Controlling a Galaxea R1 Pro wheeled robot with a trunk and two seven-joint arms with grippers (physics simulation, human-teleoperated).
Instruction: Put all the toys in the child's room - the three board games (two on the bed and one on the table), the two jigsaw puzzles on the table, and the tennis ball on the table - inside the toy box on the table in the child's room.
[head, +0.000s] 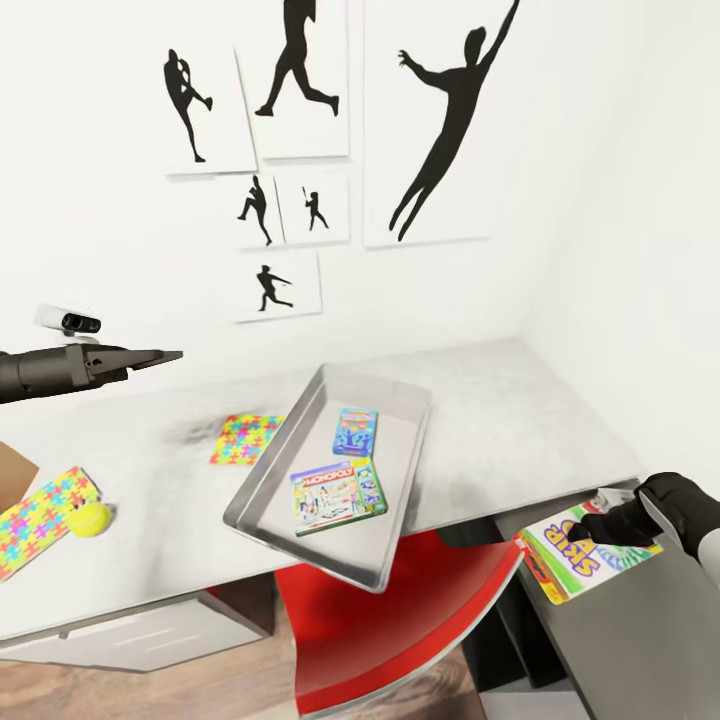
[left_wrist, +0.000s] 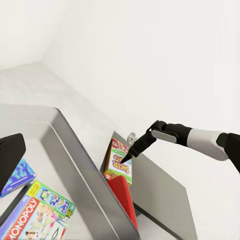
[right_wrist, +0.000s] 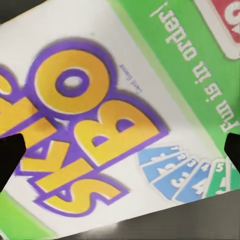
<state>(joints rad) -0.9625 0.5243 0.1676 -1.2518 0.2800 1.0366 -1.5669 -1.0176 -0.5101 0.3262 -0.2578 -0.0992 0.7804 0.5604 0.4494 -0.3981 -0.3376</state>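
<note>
Table (head: 520, 400): long pale top, lower dark side unit at right end. Toy box (head: 262, 470): grey metal tray mid-table, overhanging front edge, Monopoly box (head: 338, 496) and small blue game (head: 356, 431) already inside. Red chair (head: 380, 610) tucked below. Two puzzles (head: 40, 515) and (head: 245, 439) plus tennis ball (head: 89, 519) on table, left of tray.

Skip-Bo box (head: 585, 550) flat on side unit. Right gripper (head: 607, 527) directly over it, fingers straddling wide, not yet pinching. Judgement: flat box hard to pinch; slide it to unit's edge or catch overhanging side, close firmly, lift level, clear tray wall before release.

Left gripper (head: 160, 356): raised above table's left part, holding nothing, fingers wide open.
</note>
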